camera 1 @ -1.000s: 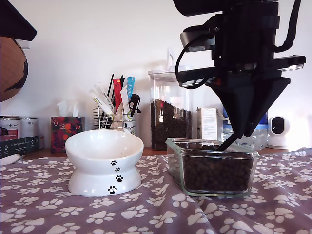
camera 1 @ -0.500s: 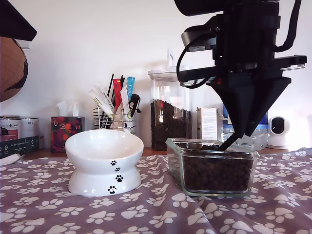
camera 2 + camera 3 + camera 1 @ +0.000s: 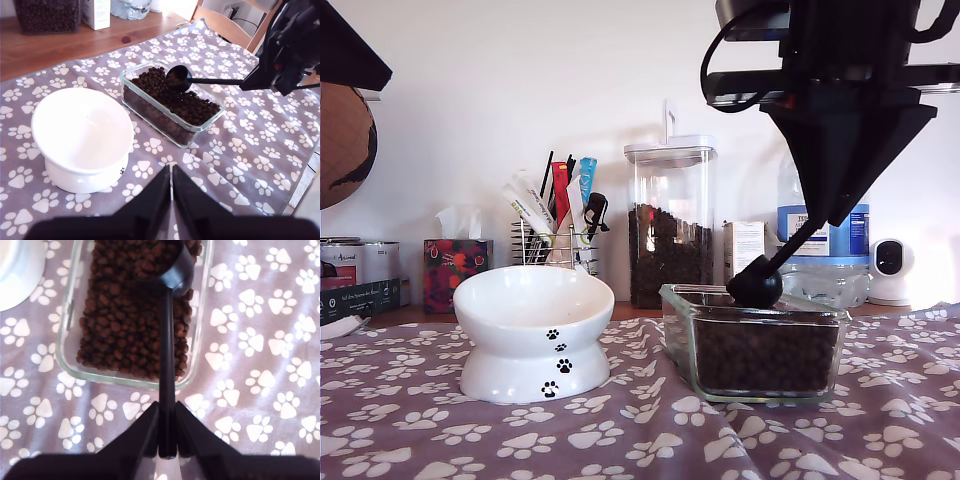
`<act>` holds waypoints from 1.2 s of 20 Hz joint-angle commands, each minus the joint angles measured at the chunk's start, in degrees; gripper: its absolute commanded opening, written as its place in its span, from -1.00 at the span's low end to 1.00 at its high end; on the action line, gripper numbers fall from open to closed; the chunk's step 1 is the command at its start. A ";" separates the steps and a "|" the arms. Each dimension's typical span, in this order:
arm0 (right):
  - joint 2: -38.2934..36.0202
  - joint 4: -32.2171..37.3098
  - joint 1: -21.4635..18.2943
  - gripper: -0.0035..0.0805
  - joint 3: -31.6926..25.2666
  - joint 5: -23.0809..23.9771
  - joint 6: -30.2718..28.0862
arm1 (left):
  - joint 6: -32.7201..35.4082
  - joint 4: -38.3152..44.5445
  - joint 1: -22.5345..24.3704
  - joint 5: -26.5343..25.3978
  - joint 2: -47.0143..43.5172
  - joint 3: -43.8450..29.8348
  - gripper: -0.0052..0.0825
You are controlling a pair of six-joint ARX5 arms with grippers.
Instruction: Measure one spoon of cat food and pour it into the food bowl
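Observation:
My second gripper [image 3: 823, 222] [image 3: 167, 439] is shut on the flat handle of the black spoon [image 3: 754, 287] [image 3: 166, 360]. The spoon's round cup [image 3: 178, 78] holds cat food and hangs just above the cat food [image 3: 760, 355] [image 3: 192, 105] [image 3: 120, 320] in the clear glass dish [image 3: 676, 300]. The white food bowl [image 3: 520, 325] [image 3: 75, 125] stands empty at the exterior view's left of the dish, paw prints on its base. In the first wrist view, my first gripper [image 3: 171, 172] hovers shut over the cloth near the bowl, holding nothing.
Behind stand a tall clear canister [image 3: 670, 225] of kibble, a wire holder of coloured sticks [image 3: 555, 235], a tissue box [image 3: 455, 265], a water bottle [image 3: 825, 250] and a small white camera [image 3: 892, 270]. A paw-print cloth [image 3: 640, 430] covers the wooden table [image 3: 60, 47].
My second gripper has risen and lifted the spoon's cup out of the kibble; before, only the handle showed above the dish. The bowl and dish have not moved.

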 commanded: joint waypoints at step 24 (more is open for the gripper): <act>0.63 21.16 5.79 -0.95 -0.24 -13.53 -9.86 | -3.72 0.35 -0.13 -9.55 -0.46 -1.33 -0.93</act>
